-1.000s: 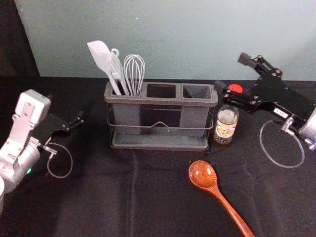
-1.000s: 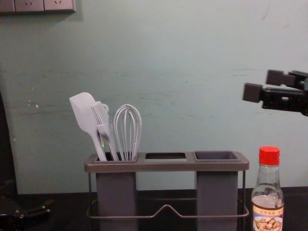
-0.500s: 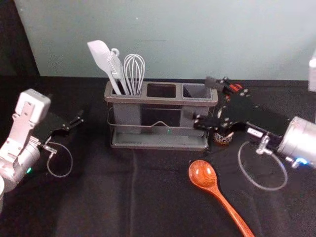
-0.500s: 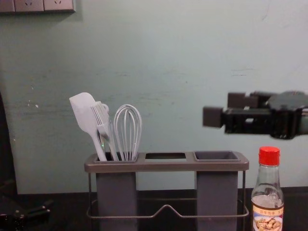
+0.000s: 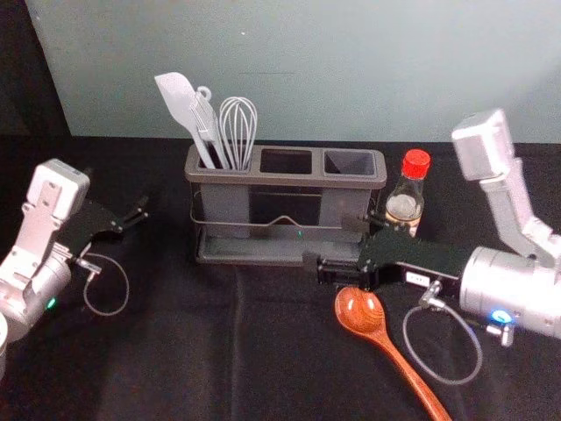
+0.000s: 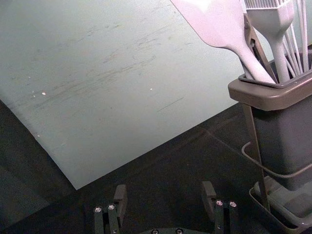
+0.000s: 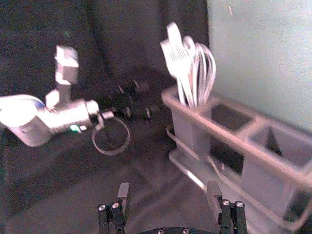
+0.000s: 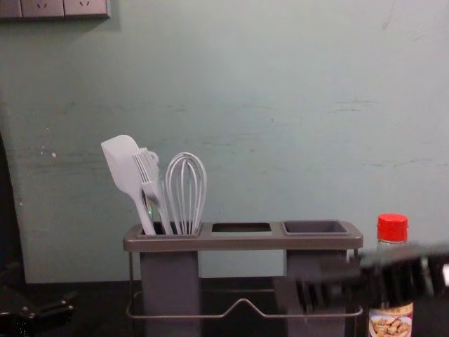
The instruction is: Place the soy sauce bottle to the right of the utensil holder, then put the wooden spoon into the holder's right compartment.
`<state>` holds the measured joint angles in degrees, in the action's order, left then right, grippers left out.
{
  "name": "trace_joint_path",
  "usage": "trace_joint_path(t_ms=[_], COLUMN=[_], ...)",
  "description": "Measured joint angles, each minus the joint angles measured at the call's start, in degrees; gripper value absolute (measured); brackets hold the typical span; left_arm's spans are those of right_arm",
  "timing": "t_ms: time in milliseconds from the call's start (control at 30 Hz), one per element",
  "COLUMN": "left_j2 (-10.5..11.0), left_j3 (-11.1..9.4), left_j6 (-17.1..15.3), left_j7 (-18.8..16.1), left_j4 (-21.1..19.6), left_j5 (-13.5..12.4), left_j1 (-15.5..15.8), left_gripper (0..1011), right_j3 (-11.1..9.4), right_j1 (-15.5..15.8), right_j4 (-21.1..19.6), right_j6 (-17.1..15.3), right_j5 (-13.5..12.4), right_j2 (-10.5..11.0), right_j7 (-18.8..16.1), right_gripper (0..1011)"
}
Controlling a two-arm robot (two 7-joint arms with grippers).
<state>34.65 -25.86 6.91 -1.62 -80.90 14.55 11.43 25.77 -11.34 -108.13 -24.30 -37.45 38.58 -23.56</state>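
Behind the dark cloth [image 5: 175,351] we saw a grey-green wall [image 5: 307,70], scuffed in places. On the cloth lay the wooden spoon [image 5: 361,311], in front of the right part of the utensil holder [image 5: 285,259]. Its bowl pointed away from us, toward the holder, and its long axis ran on a slant, the handle reaching back toward us and off to the right.

Our right gripper [image 5: 334,243] hung between the holder's front and the spoon, pointing leftward, its edge covering the far rim of the bowl in the head view. Its fingers [image 7: 214,197] were spread wide, apart from the spoon.

To the right of the holder, just beside it, we had the soy sauce bottle [image 5: 406,202] upright, red cap on top, its long axis vertical, partly behind our right gripper.

In the holder's left compartment stood the spatula [image 5: 178,96], the brush [image 5: 207,123] and the whisk [image 5: 237,123]. Our left gripper [image 5: 140,209] was parked well to the left of the holder, its fingers spread too.
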Motion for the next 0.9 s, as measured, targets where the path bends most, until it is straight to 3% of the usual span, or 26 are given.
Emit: trace_joint_path(t_ms=[200, 367, 600, 900], left_j2=[0.0, 0.0, 0.0, 0.0], left_j3=[0.0, 0.0, 0.0, 0.0], left_j6=[0.0, 0.0, 0.0, 0.0], left_j7=[0.0, 0.0, 0.0, 0.0], left_j4=[0.0, 0.0, 0.0, 0.0], left_j5=[0.0, 0.0, 0.0, 0.0], left_j1=[0.0, 0.0, 0.0, 0.0], left_gripper=[1005, 1005, 1005, 1005], right_j3=[1.07, 1.65, 3.21, 4.17], right_j1=[-0.64, -0.73, -0.74, -0.4], right_j4=[1.37, 2.88, 3.88, 4.7], right_j6=[-9.78, -13.14, -15.26, -16.41], right_j5=[-3.07, -4.31, -4.2, -1.54], right_j2=[-1.88, -2.85, -2.85, -2.35], right_j7=[6.29, 9.4, 12.02, 13.8], right_gripper=[1004, 1004, 1004, 1004])
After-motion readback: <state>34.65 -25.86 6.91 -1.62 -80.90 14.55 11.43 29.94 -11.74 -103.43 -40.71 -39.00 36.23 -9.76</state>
